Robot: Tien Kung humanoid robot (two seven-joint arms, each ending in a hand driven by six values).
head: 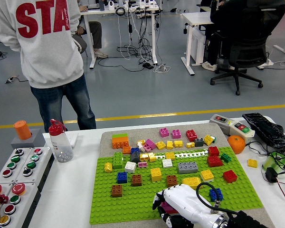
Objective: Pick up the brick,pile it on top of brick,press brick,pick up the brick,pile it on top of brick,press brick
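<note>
A magenta brick (168, 207) sits low on the green baseplate (133, 202), near the table's near edge, mostly covered by the right hand (178, 205); only a small magenta patch shows beneath the white fingers (164, 198), which curl down around it, closed on the brick; the hand enters from the near right corner, a black cable looping over its wrist; just beside it to the right stands a blue brick (216, 194), and just behind it a yellow brick (192, 182) and a brown brick (171, 179); further across the baseplate lie a grey brick (187, 166), a red brick (230, 175) and many others, loose or stacked, towards the far edge; an orange-and-green stack (119, 141) occupies the plate's far left corner; on the table's left side stand a clear bottle with a red cap (60, 142) and a panel of push buttons (12, 176); on the right side lie an orange ball (236, 143), a switch box (231, 125) and a black keyboard (267, 130); a person in a grey sweatshirt (40, 38) stands beyond the far left corner, facing the table, hands not visible.
</note>
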